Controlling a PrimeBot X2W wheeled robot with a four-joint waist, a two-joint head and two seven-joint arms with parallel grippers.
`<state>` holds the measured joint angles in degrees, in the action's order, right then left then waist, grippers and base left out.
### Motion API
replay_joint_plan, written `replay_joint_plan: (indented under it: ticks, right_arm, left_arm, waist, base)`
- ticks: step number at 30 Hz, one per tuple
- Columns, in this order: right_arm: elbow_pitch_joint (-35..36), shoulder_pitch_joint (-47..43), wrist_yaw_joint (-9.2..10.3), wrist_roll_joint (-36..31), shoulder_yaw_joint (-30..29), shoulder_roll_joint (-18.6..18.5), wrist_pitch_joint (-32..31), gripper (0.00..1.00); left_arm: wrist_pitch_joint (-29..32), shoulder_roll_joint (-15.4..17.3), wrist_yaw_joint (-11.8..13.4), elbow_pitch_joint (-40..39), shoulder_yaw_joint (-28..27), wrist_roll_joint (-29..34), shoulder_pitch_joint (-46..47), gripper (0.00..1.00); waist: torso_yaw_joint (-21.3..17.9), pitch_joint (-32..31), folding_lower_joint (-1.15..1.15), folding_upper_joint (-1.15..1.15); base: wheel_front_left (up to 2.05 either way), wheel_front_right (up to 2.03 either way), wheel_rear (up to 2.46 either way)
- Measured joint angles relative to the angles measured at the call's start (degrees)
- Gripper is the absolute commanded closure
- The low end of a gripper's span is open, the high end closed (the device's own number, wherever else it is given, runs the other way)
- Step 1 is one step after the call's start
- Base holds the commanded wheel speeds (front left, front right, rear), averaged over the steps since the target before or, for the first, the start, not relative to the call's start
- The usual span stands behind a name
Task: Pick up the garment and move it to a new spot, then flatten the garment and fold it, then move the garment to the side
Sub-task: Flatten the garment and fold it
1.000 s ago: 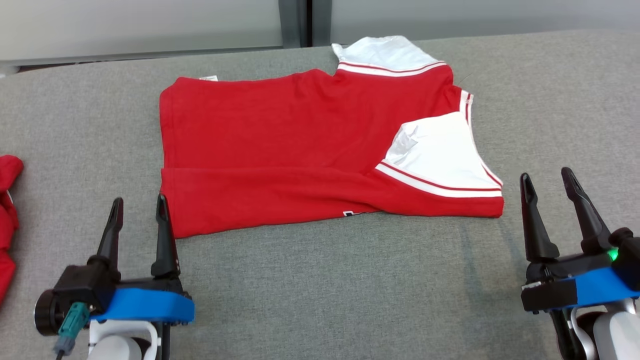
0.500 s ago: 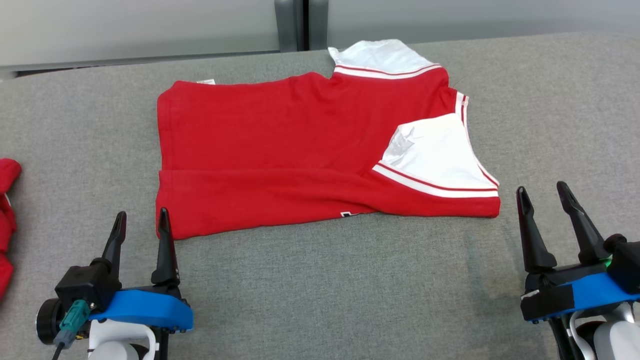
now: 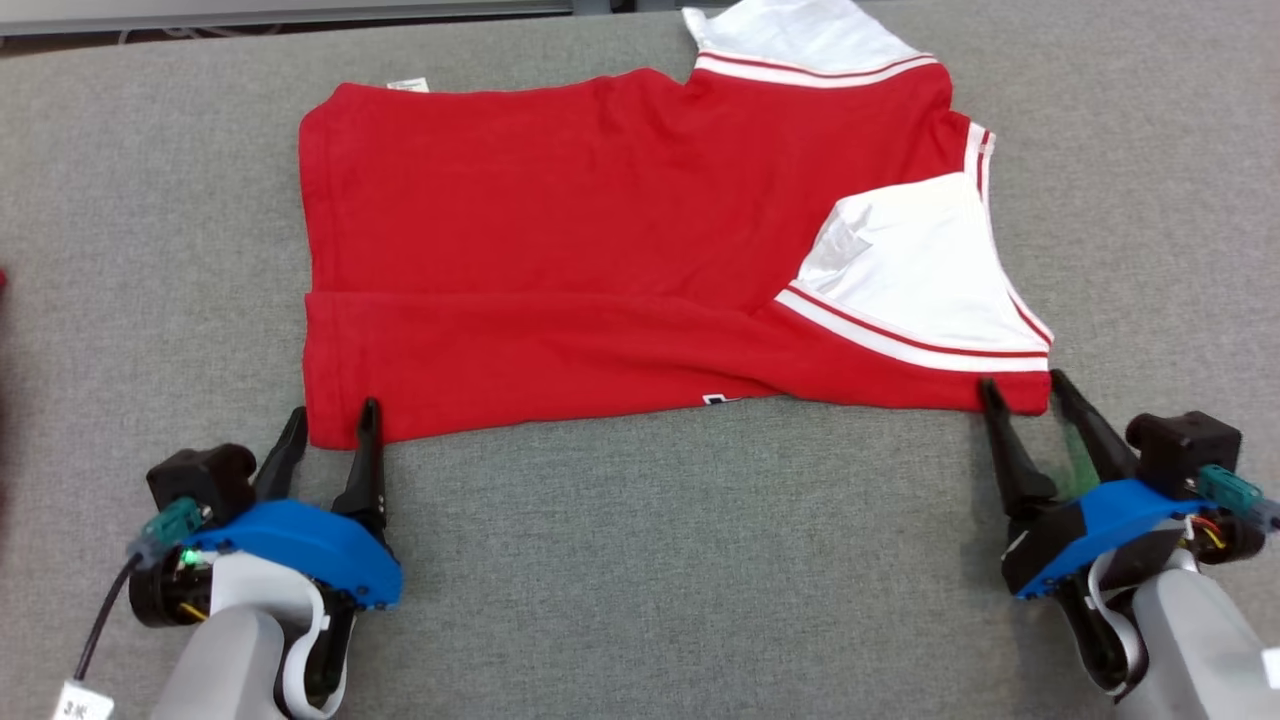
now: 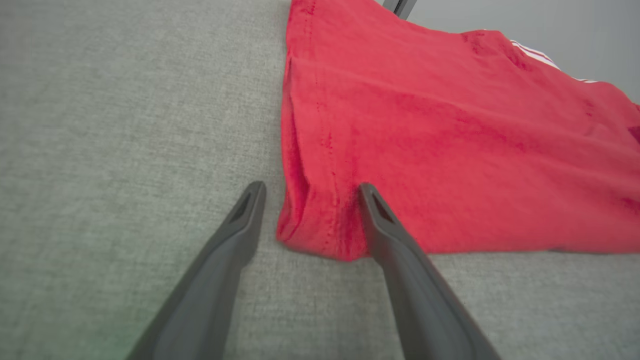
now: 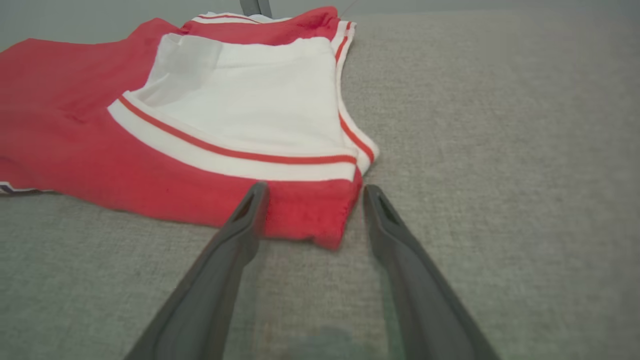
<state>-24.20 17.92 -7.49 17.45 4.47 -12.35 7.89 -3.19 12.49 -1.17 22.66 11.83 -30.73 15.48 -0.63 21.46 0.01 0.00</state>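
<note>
Grey woven cloth covers the broad table [image 3: 640, 560], which runs to a pale wall strip [image 3: 250, 12] at the far edge. Most of its middle and far part is taken by the garment [image 3: 560, 250], a red shirt lying flat and folded, with its long folded edge facing the robot. A white sleeve panel [image 3: 920, 270] trimmed with red and white stripes lies on top of it toward the right. A second white striped part [image 3: 800, 35] sticks out at the far edge.

The left gripper [image 3: 334, 408] rests low at the shirt's near left corner with its fingers spread. In the left wrist view that corner sits between the two fingers [image 4: 312, 185], and the inner one lies over the red cloth. The right gripper [image 3: 1023, 380] is likewise spread wide at the near right corner, and the right wrist view shows the red corner tip between its fingers [image 5: 315, 186]. Neither has closed on the fabric.

A small white label [image 3: 408, 85] shows at the far left corner, and a scrap of dark and white print [image 3: 718, 399] peeks out along the near edge.
</note>
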Motion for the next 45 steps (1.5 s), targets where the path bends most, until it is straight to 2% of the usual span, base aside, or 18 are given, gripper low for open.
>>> replay_joint_plan:
  ticks: [3,4,5,6,12,16,20,25,31,39,40,41,42,45]
  right_arm:
    - [-3.32,2.27,0.0,1.97,2.34,-0.32,0.01,0.0]
    - [-4.06,2.92,0.0,2.61,2.81,-0.48,0.12,0.33]
    - [-4.6,3.46,0.0,3.36,3.31,-0.67,0.27,0.64]
    - [-5.12,3.88,0.0,3.9,3.78,-0.82,0.48,1.0]
    - [-5.39,4.02,-0.01,6.81,5.2,-2.22,3.02,1.0]
    - [-2.61,0.38,-0.01,8.42,4.45,-2.94,3.8,1.0]
    - [1.83,-5.46,-0.02,8.37,2.85,-3.24,2.92,1.0]
    - [8.21,-13.78,-0.05,7.42,-0.38,-1.52,0.31,1.0]
    - [16.12,-25.83,-0.04,4.57,-4.31,3.57,-5.68,1.0]
    - [16.08,-29.92,-0.02,3.66,-5.21,4.92,-8.22,1.0]
    - [15.83,-29.93,-0.02,3.63,-5.26,4.94,-8.25,0.75]
    - [15.62,-29.9,-0.02,3.52,-5.25,4.98,-8.23,0.06]
    - [15.45,-29.77,-0.02,3.22,-5.21,4.98,-8.09,0.0]
    - [16.3,-28.82,-0.01,2.33,-5.95,4.88,-5.67,0.0]
  left_arm:
    - [2.49,-0.42,-1.96,2.23,0.09,-2.34,1.94,0.0]
    - [3.03,-0.23,-2.41,2.6,0.37,-2.46,2.4,0.28]
    - [3.78,-0.12,-2.97,2.86,0.56,-2.79,2.63,0.94]
    - [4.14,-0.1,-3.28,2.99,0.59,-3.45,2.88,1.0]
    - [2.35,0.07,-3.76,1.35,1.08,-3.37,2.15,1.0]
    - [1.65,0.98,-2.79,-2.54,1.01,-2.9,-0.62,1.0]
    - [4.12,2.1,-1.3,-7.31,0.86,-3.18,-5.55,1.0]
    - [8.46,3.36,1.2,-12.85,0.6,-4.44,-12.35,1.0]
    - [12.51,3.13,3.85,-16.12,0.92,-7.0,-21.24,1.0]
    - [14.04,2.48,4.07,-13.3,2.09,-8.11,-23.98,1.0]
    - [14.1,2.46,3.71,-12.85,2.21,-8.11,-23.97,1.0]
    - [13.63,2.47,3.7,-12.24,2.27,-7.95,-23.88,0.0]
    - [13.3,2.48,3.65,-11.71,2.49,-7.62,-23.67,0.0]
    - [9.54,2.27,4.11,-11.45,2.29,-5.97,-23.21,0.0]
  waist:
    - [0.37,0.5,-0.01,-0.01]
    - [0.4,0.54,-0.01,-0.01]
    - [0.39,0.53,-0.02,-0.01]
    - [0.37,0.48,-0.01,-0.01]
    - [0.62,-0.79,0.0,0.0]
    - [1.21,-2.92,-0.01,0.0]
    - [1.32,-5.28,-0.01,0.01]
    - [0.89,-8.17,-0.02,0.0]
    - [0.19,-11.83,-0.02,0.0]
    - [0.05,-13.73,-0.02,0.0]
    - [0.07,-13.75,-0.02,0.0]
    - [0.08,-13.75,-0.02,0.0]
    - [0.07,-13.77,-0.01,0.0]
    - [-0.08,-13.56,-0.01,0.0]
  base:
    - [0.0,0.0,0.0]
    - [0.0,0.0,0.0]
    - [0.0,0.0,0.0]
    - [0.0,0.0,0.0]
    - [0.0,0.0,0.0]
    - [0.0,0.0,0.0]
    - [0.0,0.0,0.0]
    - [0.0,0.0,0.0]
    - [0.0,0.0,0.0]
    - [0.0,0.0,0.0]
    - [0.0,0.0,0.0]
    - [0.0,0.0,0.0]
    - [0.0,0.0,0.0]
    - [0.0,0.0,0.0]
